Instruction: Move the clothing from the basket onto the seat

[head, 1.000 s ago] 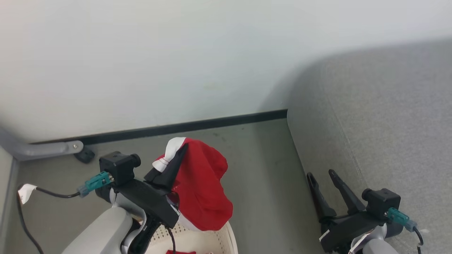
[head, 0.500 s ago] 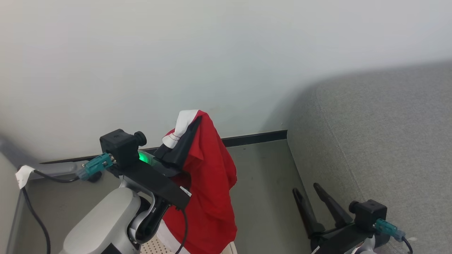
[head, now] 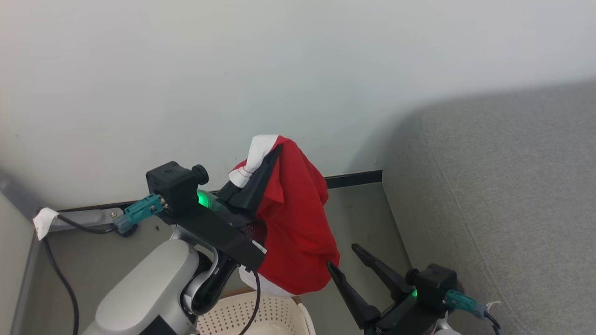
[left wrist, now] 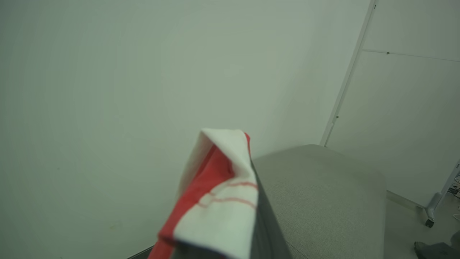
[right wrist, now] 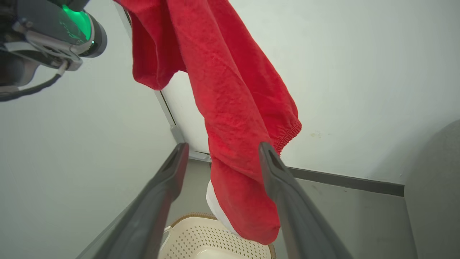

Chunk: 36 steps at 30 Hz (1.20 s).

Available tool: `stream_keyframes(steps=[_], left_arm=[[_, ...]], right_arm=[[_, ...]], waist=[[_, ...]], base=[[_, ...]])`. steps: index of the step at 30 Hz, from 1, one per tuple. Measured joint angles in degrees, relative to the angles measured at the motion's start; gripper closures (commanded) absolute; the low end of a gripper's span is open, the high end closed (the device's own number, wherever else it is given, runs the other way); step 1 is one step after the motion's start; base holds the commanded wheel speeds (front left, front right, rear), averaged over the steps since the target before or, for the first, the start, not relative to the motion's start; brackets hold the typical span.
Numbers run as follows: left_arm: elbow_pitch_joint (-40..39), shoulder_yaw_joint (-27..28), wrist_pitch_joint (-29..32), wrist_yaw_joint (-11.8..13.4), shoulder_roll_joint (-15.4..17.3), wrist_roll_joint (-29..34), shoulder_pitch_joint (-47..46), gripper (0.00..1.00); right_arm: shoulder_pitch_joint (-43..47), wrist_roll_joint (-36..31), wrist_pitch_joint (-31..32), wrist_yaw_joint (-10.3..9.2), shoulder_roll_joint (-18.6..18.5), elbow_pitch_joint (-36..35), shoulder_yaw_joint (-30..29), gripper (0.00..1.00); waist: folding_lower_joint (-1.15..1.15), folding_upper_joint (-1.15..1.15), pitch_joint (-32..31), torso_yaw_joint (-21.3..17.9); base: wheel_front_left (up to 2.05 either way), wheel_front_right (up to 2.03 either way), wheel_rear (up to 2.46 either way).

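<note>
The clothing [head: 298,232] is red, with a white trim band at the top that carries thin red stitch lines. The basket [head: 279,318] is cream-white, its walls patterned with small round perforations, and its rim is brown with a woven look. The seat [head: 512,195] is uniform mid-grey. The left hand [head: 274,156] and right hand [head: 342,255] have plain dark fingers. The indicator light [head: 203,197] is green and the connector [head: 139,213] is teal. The forearm [head: 149,288] is pale grey. The wall [head: 233,70] is off-white, the skirting [head: 354,179] black and the floor [head: 363,218] dull grey.
</note>
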Motion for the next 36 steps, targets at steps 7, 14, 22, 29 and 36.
stream_keyframes(steps=[7, 14, 22, 29, 36], left_arm=[[-0.5, -0.3, 0.1, 0.0, -0.1, 0.0, 0.0, 1.00], [-2.3, -1.5, 0.7, 0.0, -1.5, 0.0, -0.4, 1.00], [-3.0, -2.7, 1.6, 0.0, -2.1, 0.1, -1.3, 1.00], [-4.4, -3.4, 1.7, -0.1, -2.7, 0.1, -1.6, 1.00], [-6.0, -3.4, 1.8, -0.1, -1.6, 0.0, -1.5, 1.00]], right_arm=[[-3.4, -1.0, 0.0, 0.00, 0.2, -0.7, 0.4, 0.00], [-8.8, -1.9, 0.0, 0.00, 0.9, 2.8, 3.7, 0.00], [-13.7, -1.6, 0.0, 0.05, 3.2, 9.1, 8.1, 0.00], [-14.8, 0.0, 0.0, 0.05, 3.6, 16.6, 10.2, 0.00], [-16.0, 3.9, 0.0, 0.05, 5.3, 20.6, 9.2, 1.00]], waist=[[0.00, 0.00, 0.4, 0.5], [0.00, 0.00, 1.2, 2.0], [0.00, 0.00, 2.0, 4.0], [0.00, 0.01, 2.0, 5.7], [0.00, 0.00, 1.7, 6.3]], base=[[0.00, 0.00, 0.00], [0.00, 0.00, 0.00], [0.00, 0.00, 0.00], [0.00, 0.00, 0.00], [0.00, 0.00, 0.00]])
